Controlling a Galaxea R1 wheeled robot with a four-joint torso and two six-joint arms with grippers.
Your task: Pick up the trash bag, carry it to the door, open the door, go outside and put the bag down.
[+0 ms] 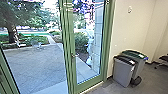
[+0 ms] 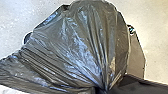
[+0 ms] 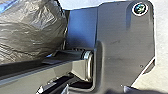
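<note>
Bag point(image 2: 82, 42): neck bunched tight at left gripper point(image 2: 101, 89), which looks clamped on it. Folds fan out from the neck; body hangs over the floor point(image 2: 156, 50), beside an edge of the base plate point(image 3: 122, 37). Touching the plate or not, can't tell.

Right gripper: empty.

Key relation is handle point(image 1: 73, 55) vs arms. It's on the door point(image 1: 88, 83) at the edge by the middle upright, the edge away from the wall point(image 1: 130, 27) and bins point(image 1: 123, 71). Ahead of the robot, a bit left of straight on. Door looks closed, paving point(image 1: 37, 67) beyond the glass.

Left arm has the load, so my call is right arm for the handle, reaching slightly across. Which arm is nearer, can't tell. Risk: bag snagging on the frame.
</note>
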